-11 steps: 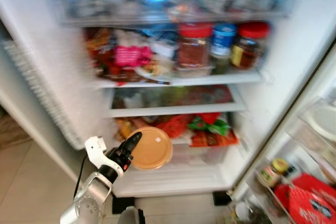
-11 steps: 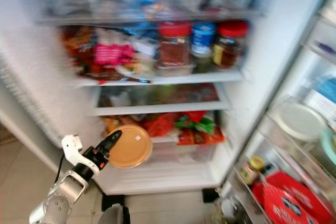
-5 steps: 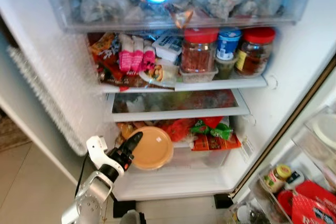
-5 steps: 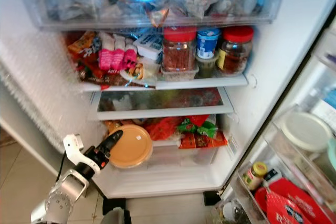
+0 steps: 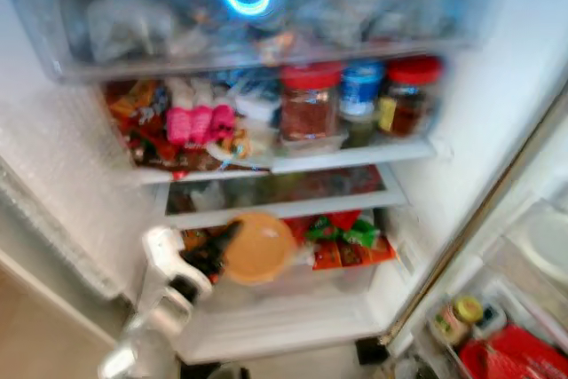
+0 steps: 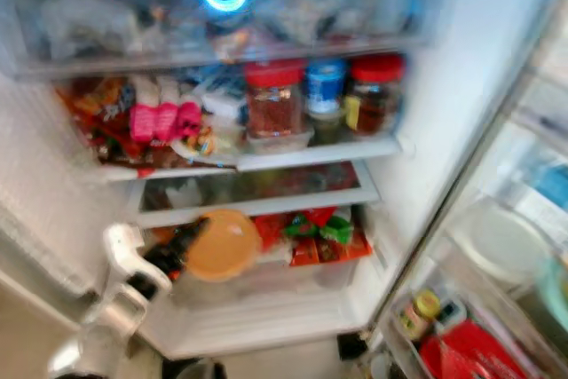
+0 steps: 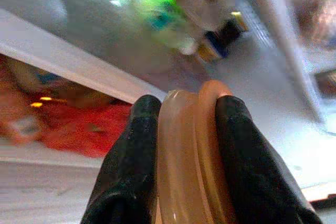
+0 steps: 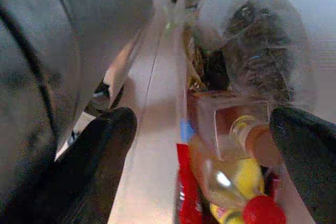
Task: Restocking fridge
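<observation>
Open before me stands the fridge, shelves crowded: red-lidded jars upper centre, pink packets left of them. My left tool is clamped on an orange round container at lower centre, before the bottom drawer, its flat lid facing me, tilted. My right tool hangs spread wide.

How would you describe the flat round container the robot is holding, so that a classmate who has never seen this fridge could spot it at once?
Start at the open fridge and drop to the lowest compartment, below the shelf of red-lidded jars. There the left gripper pinches a tan container by its edge. It is the one plain, flat, orange-brown disc among crinkly red and green packets.
</observation>
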Motion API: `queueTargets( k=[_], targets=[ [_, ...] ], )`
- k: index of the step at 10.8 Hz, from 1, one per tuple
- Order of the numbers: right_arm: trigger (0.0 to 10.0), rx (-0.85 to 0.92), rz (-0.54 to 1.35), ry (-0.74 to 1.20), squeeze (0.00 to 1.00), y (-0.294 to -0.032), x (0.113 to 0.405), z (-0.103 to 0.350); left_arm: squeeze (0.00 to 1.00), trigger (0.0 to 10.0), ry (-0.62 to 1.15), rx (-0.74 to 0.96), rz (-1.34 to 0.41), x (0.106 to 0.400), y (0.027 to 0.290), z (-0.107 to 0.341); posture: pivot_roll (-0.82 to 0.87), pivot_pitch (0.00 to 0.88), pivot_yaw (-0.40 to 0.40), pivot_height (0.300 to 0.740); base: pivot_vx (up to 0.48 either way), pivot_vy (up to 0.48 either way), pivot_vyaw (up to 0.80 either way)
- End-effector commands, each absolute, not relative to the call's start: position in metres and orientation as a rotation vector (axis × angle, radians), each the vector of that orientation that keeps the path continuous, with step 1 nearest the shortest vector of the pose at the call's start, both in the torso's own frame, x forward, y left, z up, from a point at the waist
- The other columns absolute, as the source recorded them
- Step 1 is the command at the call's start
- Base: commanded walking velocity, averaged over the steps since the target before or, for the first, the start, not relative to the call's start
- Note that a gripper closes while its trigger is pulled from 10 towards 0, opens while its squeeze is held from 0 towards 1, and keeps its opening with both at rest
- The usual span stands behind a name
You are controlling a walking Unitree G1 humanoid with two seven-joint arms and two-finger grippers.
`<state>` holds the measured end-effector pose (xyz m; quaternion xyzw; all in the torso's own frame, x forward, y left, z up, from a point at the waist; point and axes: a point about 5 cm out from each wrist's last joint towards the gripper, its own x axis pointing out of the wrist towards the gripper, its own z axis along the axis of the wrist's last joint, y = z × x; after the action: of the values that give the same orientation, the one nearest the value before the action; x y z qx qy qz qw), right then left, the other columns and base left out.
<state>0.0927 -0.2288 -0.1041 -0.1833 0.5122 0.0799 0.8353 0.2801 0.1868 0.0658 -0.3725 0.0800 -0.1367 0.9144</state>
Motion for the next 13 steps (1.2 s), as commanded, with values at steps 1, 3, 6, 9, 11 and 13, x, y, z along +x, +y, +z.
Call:
queueTargets(
  k=[1, 3, 6, 9, 11, 13],
  targets=[
    [10.0, -0.391, 0.193, 1.074, 0.0, -0.225, 0.094, -0.104, 0.0, 10.0, 0.161, -0.769, -0.314, 0.286, 0.175, 0.069, -0.06, 0.048, 0.014, 0.64, 0.304, 0.0, 0.0],
    [10.0, -0.387, 0.192, 1.074, 0.0, -0.224, 0.094, -0.104, 0.0, 10.0, 0.16, -0.768, -0.31, 0.293, 0.173, 0.069, -0.06, 0.052, 0.014, 0.64, 0.304, 0.0, 0.0],
    [10.0, -0.38, 0.193, 1.074, 0.0, -0.224, 0.091, -0.105, 0.0, 10.0, 0.119, -0.794, -0.144, 0.315, 0.183, 0.065, -0.07, 0.064, 0.011, 0.64, 0.0, 0.0, 0.0],
    [10.0, -0.377, 0.187, 1.077, 0.0, -0.224, 0.086, -0.106, 0.0, 10.0, 0.065, -0.805, -0.038, 0.333, 0.185, 0.07, -0.11, 0.079, 0.01, 0.64, 0.0, 0.0, 0.0],
    [10.0, -0.376, 0.188, 1.081, 0.0, -0.225, 0.079, -0.106, 0.0, 10.0, 0.028, -0.795, 0.062, 0.344, 0.188, 0.074, -0.15, 0.095, -0.001, 0.64, 0.0, 0.0, 0.0],
    [10.0, -0.382, 0.195, 1.082, 0.0, -0.226, 0.072, -0.107, 0.0, 10.0, 0.023, -0.757, 0.112, 0.351, 0.189, 0.079, -0.19, 0.112, -0.011, 0.64, 0.0, 0.0, 0.0]
  ],
)
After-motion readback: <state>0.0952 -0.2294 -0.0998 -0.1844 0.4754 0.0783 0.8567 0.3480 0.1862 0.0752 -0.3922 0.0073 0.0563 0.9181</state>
